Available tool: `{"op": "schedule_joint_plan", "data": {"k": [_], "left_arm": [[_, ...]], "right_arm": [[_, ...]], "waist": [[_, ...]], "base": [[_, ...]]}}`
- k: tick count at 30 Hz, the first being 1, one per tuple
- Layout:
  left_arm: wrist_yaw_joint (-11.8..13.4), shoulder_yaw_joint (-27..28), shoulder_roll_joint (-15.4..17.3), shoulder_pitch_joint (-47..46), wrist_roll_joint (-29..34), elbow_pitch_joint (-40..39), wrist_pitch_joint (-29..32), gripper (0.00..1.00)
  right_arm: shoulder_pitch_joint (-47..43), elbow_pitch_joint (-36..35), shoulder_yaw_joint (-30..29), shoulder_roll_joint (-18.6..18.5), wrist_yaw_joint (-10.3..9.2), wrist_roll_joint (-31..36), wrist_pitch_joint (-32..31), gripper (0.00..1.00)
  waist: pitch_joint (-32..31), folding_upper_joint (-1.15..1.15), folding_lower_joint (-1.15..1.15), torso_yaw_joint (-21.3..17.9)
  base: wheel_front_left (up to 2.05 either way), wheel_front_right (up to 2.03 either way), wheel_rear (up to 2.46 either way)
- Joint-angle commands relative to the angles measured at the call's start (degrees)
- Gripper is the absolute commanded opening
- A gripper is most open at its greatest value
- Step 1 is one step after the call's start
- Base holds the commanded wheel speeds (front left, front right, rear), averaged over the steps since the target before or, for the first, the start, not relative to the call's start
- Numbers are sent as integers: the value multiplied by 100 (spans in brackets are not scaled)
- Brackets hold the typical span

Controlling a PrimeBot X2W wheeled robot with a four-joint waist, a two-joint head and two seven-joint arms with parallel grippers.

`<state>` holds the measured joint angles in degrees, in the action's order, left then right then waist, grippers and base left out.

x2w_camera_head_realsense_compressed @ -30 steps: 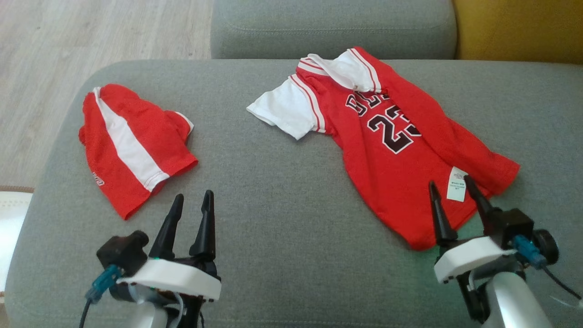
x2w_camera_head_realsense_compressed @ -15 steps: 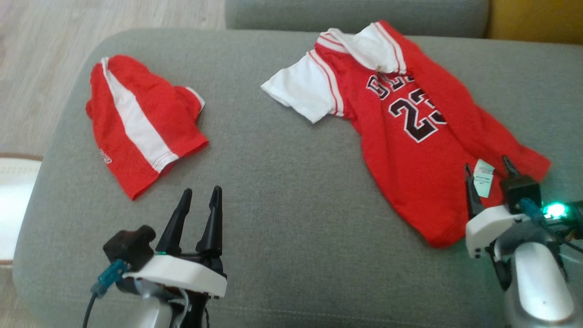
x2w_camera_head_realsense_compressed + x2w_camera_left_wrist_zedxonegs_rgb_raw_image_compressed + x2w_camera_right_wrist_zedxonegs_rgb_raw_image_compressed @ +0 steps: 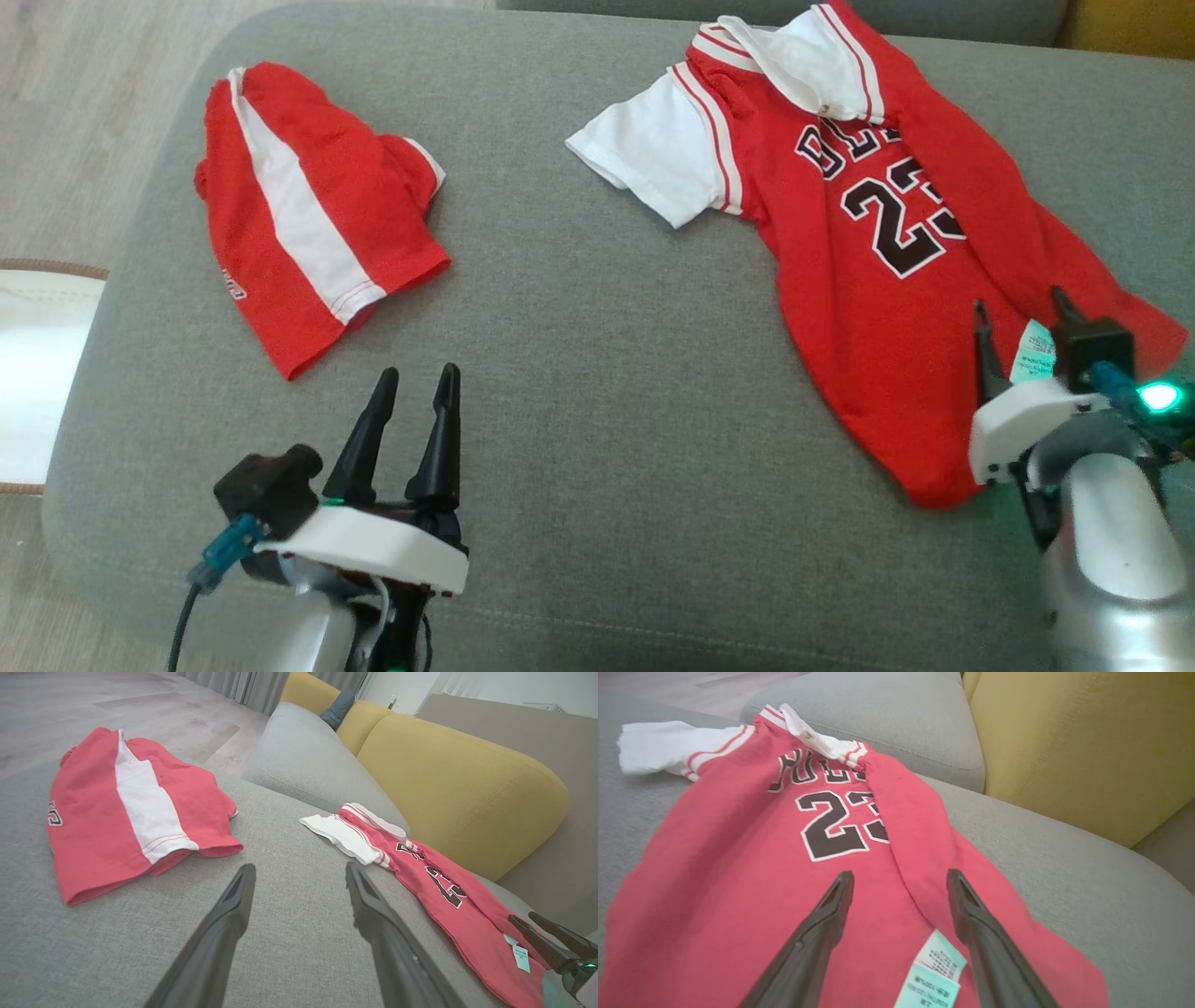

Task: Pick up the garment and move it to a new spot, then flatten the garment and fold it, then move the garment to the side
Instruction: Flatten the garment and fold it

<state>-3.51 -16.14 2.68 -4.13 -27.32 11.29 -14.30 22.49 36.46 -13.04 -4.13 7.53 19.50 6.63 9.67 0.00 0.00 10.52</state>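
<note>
Right end effector [image 3: 1018,299] open over hem of red-and-white number-23 fabric jersey [image 3: 840,308]; left end effector [image 3: 420,370] open, empty, above grey sofa cushion [image 3: 607,373].

The grey cushion [image 3: 597,373] was seen from above by the head camera, tilted forward and down, with the left fingers [image 3: 437,439] and right fingers [image 3: 986,355] at the view's lower edge. The left wrist camera was held low, aimed past its fingers across the cushion. The jersey [image 3: 840,336], ahead of the right fingers, was shared with the right wrist camera, set close above it.
</note>
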Motion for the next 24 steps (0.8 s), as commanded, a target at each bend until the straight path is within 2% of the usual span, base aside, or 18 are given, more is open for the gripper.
{"op": "schedule_joint_plan", "data": {"k": [1,10,17,19,24], "left_arm": [[9,132,20,-265,18,-156,-70,100],[-7,100,20,-361,12,-145,-70,100],[-22,111,20,-425,-20,-156,-70,100],[-28,118,20,-453,-26,-158,-70,100],[-29,65,20,-520,-66,-146,-70,100]], "right_arm": [[233,-125,9,-45,-4,122,77,100],[651,224,-709,-157,-4,645,-138,100],[968,643,-798,-282,-4,894,-335,100],[1066,731,-791,-345,-4,923,-370,0],[1450,772,-842,-592,-4,875,-391,0]], "waist": [[17,0,0,-19],[139,0,0,14],[374,0,0,53],[431,0,0,55],[532,0,0,40]], "base": [[0,0,0],[0,0,0],[0,0,0],[0,0,0],[0,0,0]]}}
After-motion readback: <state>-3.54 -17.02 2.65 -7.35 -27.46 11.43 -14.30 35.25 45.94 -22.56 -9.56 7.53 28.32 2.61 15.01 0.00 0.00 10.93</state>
